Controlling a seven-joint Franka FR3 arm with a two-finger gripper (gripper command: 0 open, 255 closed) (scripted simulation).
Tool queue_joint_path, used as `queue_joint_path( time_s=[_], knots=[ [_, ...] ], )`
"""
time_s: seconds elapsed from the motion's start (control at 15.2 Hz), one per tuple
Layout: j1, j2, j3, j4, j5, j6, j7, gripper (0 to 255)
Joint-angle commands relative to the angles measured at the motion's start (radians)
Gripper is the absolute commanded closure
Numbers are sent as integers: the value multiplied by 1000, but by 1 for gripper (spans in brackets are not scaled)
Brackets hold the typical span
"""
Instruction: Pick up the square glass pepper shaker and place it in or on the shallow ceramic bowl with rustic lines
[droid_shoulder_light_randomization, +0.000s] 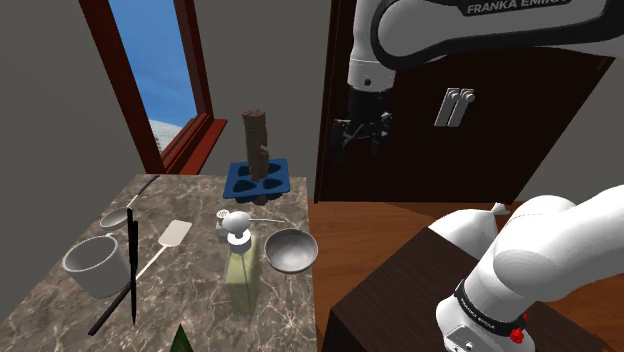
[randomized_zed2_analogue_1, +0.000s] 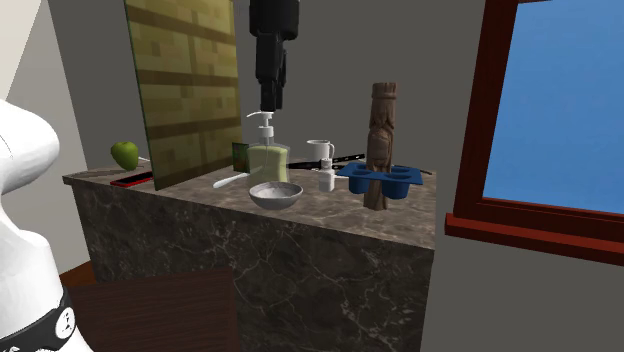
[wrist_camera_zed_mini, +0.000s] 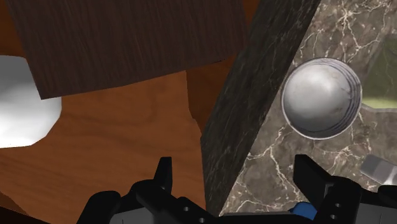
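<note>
The dark marbled stone desk (droid_shoulder_light_randomization: 195, 295) carries everything. The white arm (droid_shoulder_light_randomization: 480, 25) hangs its black jaws high above the desk's edge, spread wide with nothing between them. Seen from the hand's own camera they straddle that edge, partly over the brown wooden floor.

In the shoulder view, take the shallow grey bowl (droid_shoulder_light_randomization: 290, 250) as the centre of the dial. The jaws hang at about one o'clock. The tall greenish soap bottle with a white pump (droid_shoulder_light_randomization: 240, 278) is at eight o'clock. The small pale square pepper shaker with a grey cap (droid_shoulder_light_randomization: 223, 217) is at ten o'clock, upright on the desk and untouched.

My worry is that bottle. Its pump head rises just beside the shaker, at the shaker's five o'clock, so a descent from the bowl's side could clip it and tip the bottle onto both. The shaker is little and flat-sided, and jaws closing across its corners rather than its faces would likely twist it or squirt it free. The bowl sits close to the desk's edge and looks light. A shaker dropped from height could topple out, and a nudge might push the bowl off the desk.
</note>
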Motion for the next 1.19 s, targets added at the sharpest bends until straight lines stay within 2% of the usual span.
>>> queue_joint_path(
  time_s=[0.0, 0.33, 0.59, 1.12],
  knots=[
    [7, 49, 34, 8, 16, 45, 43, 0],
    [18, 199, 118, 67, 32, 144, 154, 0],
    [25, 335, 180, 137, 17, 214, 249, 0],
    [63, 642, 264, 340, -91, 310, 457, 0]
  ],
)
